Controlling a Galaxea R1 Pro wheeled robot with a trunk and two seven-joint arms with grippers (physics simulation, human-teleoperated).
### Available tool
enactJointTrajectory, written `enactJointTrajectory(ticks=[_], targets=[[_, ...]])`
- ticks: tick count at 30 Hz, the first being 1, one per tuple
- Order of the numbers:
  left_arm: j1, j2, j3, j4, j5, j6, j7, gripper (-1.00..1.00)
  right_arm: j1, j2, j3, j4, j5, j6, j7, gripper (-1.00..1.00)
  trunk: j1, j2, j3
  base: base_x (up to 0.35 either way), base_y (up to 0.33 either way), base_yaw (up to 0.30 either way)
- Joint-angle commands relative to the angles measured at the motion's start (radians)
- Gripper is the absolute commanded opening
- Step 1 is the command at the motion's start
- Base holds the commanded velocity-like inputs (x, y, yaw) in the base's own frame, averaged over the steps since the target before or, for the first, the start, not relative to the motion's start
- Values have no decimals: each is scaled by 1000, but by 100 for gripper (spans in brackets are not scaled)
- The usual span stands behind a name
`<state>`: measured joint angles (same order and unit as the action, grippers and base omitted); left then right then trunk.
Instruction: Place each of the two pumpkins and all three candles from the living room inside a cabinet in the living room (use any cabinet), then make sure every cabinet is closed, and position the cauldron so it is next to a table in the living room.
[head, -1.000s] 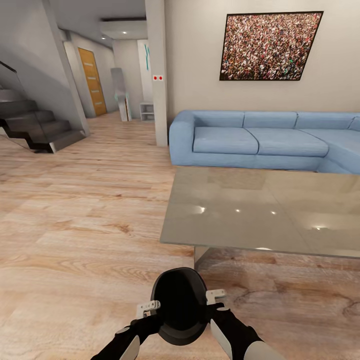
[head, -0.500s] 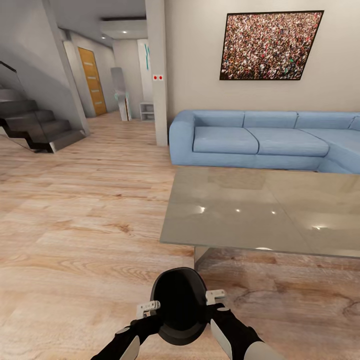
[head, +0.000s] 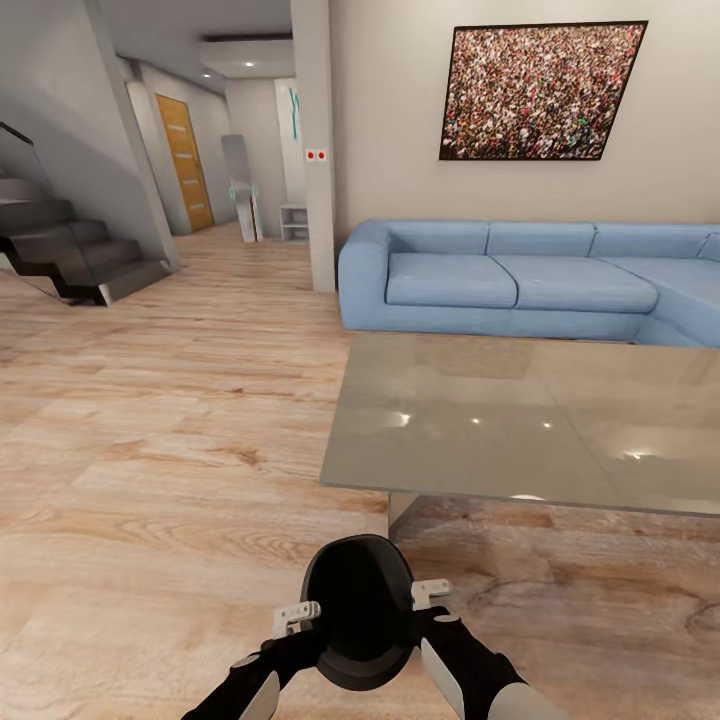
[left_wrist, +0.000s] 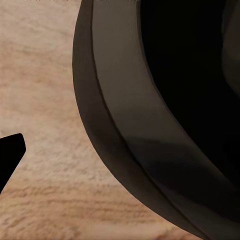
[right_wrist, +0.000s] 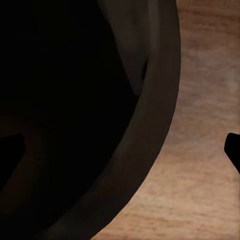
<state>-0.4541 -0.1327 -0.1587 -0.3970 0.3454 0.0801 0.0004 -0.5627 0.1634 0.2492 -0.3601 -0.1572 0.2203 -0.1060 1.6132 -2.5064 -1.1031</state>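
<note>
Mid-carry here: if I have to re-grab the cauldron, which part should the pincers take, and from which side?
Take the rim, one pincer on each flank. The cauldron is a wide, round, open-mouthed pot, too broad for one pincer to span, so the left pincer comes from its left and the right pincer from its right, as now. The left wrist view shows a thick lip that probably suits a pinch.

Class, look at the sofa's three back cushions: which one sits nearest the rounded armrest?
The leftmost back cushion of the blue sofa. It directly adjoins the rounded armrest, while the other two lie farther right, beneath the picture.
</note>
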Motion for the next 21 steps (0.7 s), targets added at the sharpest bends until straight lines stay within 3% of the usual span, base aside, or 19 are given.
enactJointTrajectory(ticks=[1,21], targets=[[0,1,-4,-1,6,4,1,100,0,-1,9,-2,-10,5,-8,100,0,0,-1,0,0,0],[-1,4,2,-2,13,22,-1,100,0,-1,9,-2,-10,5,-9,100,-9,4,76,0,0,0]])
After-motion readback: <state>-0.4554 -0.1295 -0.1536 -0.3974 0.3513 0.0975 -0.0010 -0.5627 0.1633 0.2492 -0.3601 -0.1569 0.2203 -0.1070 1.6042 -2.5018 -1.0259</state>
